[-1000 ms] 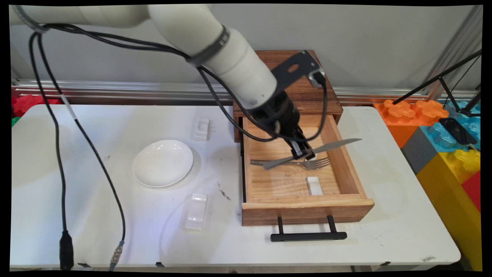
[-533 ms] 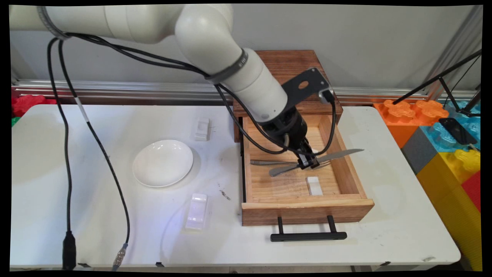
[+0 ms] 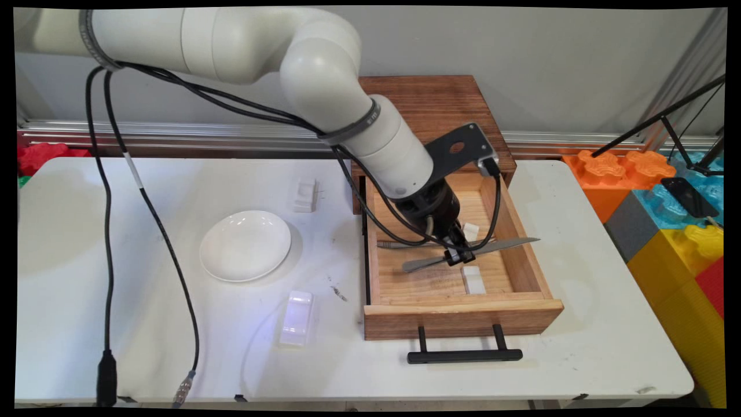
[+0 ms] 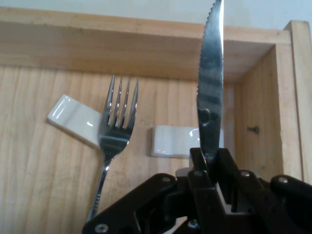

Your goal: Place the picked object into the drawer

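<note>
Knife [image 3: 472, 253]: clenched mid-length in claw [image 3: 454, 255], long axis crosswise inside open drawer [image 3: 463, 315], directly above white rest [image 3: 474, 280], fork [image 4: 115, 141] alongside.

One camera up high, one on the hand

The high one looks down across the table [image 3: 173, 347]. The hand one looks closely into the drawer [image 3: 521, 260] [image 4: 253, 97]; both show it.

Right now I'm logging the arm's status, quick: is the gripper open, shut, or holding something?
Gripper: shut on the knife, held over the open drawer beside the fork.
</note>
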Available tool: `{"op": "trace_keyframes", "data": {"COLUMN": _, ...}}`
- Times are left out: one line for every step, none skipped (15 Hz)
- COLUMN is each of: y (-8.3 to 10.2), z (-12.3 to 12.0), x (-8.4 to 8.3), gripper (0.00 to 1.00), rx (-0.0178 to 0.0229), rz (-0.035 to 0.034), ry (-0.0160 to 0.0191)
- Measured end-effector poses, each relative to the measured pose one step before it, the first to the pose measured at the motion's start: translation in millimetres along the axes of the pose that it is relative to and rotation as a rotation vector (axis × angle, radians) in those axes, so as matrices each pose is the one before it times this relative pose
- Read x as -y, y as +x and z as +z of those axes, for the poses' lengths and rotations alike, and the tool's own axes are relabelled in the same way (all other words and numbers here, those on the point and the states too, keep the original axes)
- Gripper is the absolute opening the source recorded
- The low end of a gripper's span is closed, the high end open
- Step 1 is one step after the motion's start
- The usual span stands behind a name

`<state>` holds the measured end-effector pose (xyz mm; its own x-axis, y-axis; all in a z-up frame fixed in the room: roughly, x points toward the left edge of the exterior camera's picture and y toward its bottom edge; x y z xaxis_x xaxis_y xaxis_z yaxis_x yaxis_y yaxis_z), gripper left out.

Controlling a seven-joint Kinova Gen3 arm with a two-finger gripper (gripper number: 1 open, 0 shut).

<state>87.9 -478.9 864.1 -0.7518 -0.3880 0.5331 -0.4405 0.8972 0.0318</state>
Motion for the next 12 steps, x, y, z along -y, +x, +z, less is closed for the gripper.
{"op": "trace_keyframes", "data": {"y": -1.38, "z": 2.42, "x": 0.46, "gripper": 0.00, "rx": 0.00397, "rz": 0.00368, "ry": 0.00012}}
{"op": "trace_keyframes", "data": {"y": -1.51, "z": 1.96, "x": 0.57, "gripper": 0.00, "rx": 0.00381, "rz": 0.00378, "ry": 0.00060}}
{"op": "trace_keyframes", "data": {"y": -1.26, "z": 1.51, "x": 0.45, "gripper": 0.00, "rx": 0.00336, "rz": 0.00350, "ry": 0.00052}}
{"op": "trace_keyframes", "data": {"y": -0.92, "z": 0.95, "x": 0.28, "gripper": 0.00, "rx": 0.00305, "rz": 0.00280, "ry": 0.00045}}
{"op": "trace_keyframes", "data": {"y": -1.57, "z": 1.05, "x": 0.65, "gripper": 0.00, "rx": 0.00432, "rz": 0.00357, "ry": 0.00089}}
{"op": "trace_keyframes", "data": {"y": -1.26, "z": 0.50, "x": 0.38, "gripper": 0.00, "rx": 0.00326, "rz": 0.00203, "ry": 0.00033}}
{"op": "trace_keyframes", "data": {"y": -1.75, "z": 0.70, "x": 0.51, "gripper": 0.00, "rx": 0.00410, "rz": 0.00322, "ry": -0.00004}}
{"op": "trace_keyframes", "data": {"y": -1.39, "z": 0.28, "x": 0.27, "gripper": 0.00, "rx": 0.00339, "rz": 0.00119, "ry": -0.00042}}
{"op": "trace_keyframes", "data": {"y": -1.92, "z": 0.59, "x": 0.29, "gripper": 0.00, "rx": 0.00456, "rz": 0.00184, "ry": -0.00124}}
{"op": "trace_keyframes", "data": {"y": -1.14, "z": 0.33, "x": 0.08, "gripper": 0.00, "rx": 0.00290, "rz": 0.00163, "ry": -0.00122}}
{"op": "trace_keyframes", "data": {"y": -1.69, "z": 0.34, "x": 0.13, "gripper": 0.00, "rx": 0.00365, "rz": 0.00152, "ry": -0.00145}}
{"op": "trace_keyframes", "data": {"y": -1.00, "z": 0.27, "x": 0.03, "gripper": 0.00, "rx": 0.00239, "rz": 0.00105, "ry": -0.00100}}
